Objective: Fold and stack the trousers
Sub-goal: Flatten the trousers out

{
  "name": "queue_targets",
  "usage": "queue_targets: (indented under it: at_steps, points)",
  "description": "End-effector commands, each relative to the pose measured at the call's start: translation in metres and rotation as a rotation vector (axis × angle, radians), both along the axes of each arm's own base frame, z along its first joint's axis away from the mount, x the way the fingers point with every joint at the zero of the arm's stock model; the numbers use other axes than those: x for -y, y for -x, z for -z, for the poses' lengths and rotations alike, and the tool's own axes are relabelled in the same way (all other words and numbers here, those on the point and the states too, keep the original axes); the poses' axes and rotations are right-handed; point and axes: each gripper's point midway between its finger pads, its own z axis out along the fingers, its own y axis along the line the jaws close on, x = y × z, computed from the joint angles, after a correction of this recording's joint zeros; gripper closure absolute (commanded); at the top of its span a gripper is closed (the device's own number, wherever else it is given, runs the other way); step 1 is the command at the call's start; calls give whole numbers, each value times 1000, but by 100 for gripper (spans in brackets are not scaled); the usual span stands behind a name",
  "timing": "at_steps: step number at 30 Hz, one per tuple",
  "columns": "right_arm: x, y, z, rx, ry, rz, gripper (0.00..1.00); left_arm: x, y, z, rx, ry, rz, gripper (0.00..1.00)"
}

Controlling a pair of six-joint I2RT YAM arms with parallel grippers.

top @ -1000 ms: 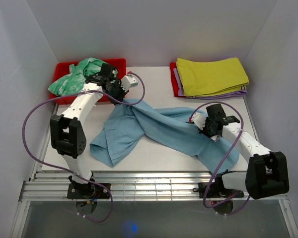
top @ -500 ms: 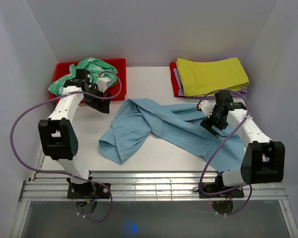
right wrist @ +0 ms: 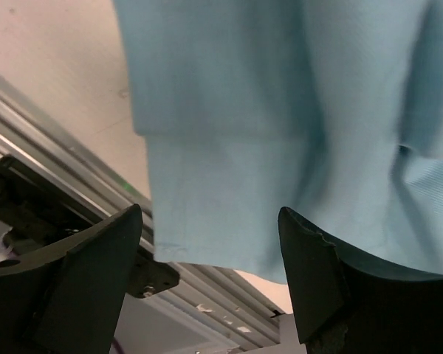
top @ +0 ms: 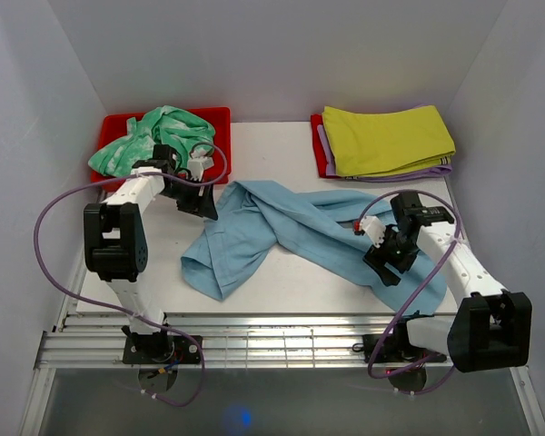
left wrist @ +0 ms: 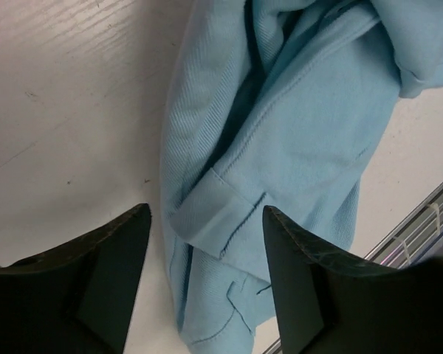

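The light sky-blue trousers [top: 291, 222] lie crumpled across the middle of the table, one end bunched at the front left, a leg running to the front right. My left gripper [top: 203, 203] hovers open at their left edge; in the left wrist view a cuffed hem of the trousers [left wrist: 280, 133] lies between and below its fingertips [left wrist: 207, 210], ungripped. My right gripper [top: 387, 263] hangs open over the leg end near the front edge. In the right wrist view the trousers [right wrist: 280, 110] lie below the open right gripper [right wrist: 210, 214].
A red bin [top: 213, 116] at the back left holds a mint-green patterned garment [top: 154, 136]. A folded yellow-green cloth [top: 386, 136] tops a stack at the back right. The slotted metal rail [top: 282, 331] runs along the table's front edge, close under the right gripper.
Both grippers were shut on the trousers and have opened and let go. The cloth now lies flatter. The left gripper shifted left and nearer; the right moved toward the front edge.
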Motion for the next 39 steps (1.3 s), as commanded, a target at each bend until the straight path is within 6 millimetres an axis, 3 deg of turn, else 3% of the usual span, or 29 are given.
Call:
queue_targets:
  at_steps: [1, 4, 8, 10, 15, 16, 18, 19, 20, 23, 24, 26, 30, 32, 33, 34, 35, 37, 38, 39]
  points:
    - [-13, 30, 14, -120, -37, -30, 21, 11, -18, -7, 30, 66, -1, 30]
    - [-17, 34, 22, -135, -31, -45, 20, 10, -15, -2, 15, 45, 19, 39]
    - [-11, 34, 48, -141, 37, -46, 16, 8, -8, 1, 10, 34, 38, 41]
    - [-6, 39, 64, -166, 75, -48, 13, 11, 0, -1, -8, 55, 56, 48]
    - [-4, 26, 82, -110, 108, -31, 14, 12, 8, -10, 1, 64, 68, 62]
    - [3, 21, 83, -85, 152, -18, 17, 12, 9, -12, 4, 63, 72, 69]
    - [3, 9, 85, -38, 159, 6, 24, 11, 11, -16, 10, 58, 74, 78]
    - [5, 6, 86, -23, 168, 15, 36, 11, 12, -17, 11, 55, 74, 84]
    - [7, 3, 84, -9, 181, 21, 43, 10, 12, -20, 19, 47, 74, 98]
    - [6, -7, 72, 41, 179, 36, 87, 1, 9, -31, 59, -5, 71, 100]
    - [6, -11, 64, 76, 173, 43, 92, -3, 5, -43, 94, -25, 76, 100]
    - [8, -16, 50, 114, 178, 40, 92, -12, -1, -55, 136, -61, 79, 100]
    - [16, -24, 26, 198, 191, 39, 92, -33, -10, -79, 209, -152, 113, 100]
    - [26, -28, 17, 219, 209, 32, 92, -79, -37, -100, 306, -270, 79, 100]
    - [30, -30, 13, 230, 206, 53, 92, -86, -37, -100, 302, -273, 61, 100]
    - [34, -33, 10, 237, 205, 63, 92, -100, -53, -120, 379, -321, 61, 100]
    - [38, -36, 7, 242, 202, 55, 92, -116, -65, -120, 386, -367, 45, 100]
    - [53, -50, -8, 266, 194, 116, 92, -145, -86, -140, 446, -413, -7, 100]
    - [55, -54, -12, 268, 175, 123, 92, -156, -103, -174, 540, -444, -28, 100]
    - [67, -55, -15, 255, 180, 158, 92, -167, -114, -172, 534, -449, -39, 100]
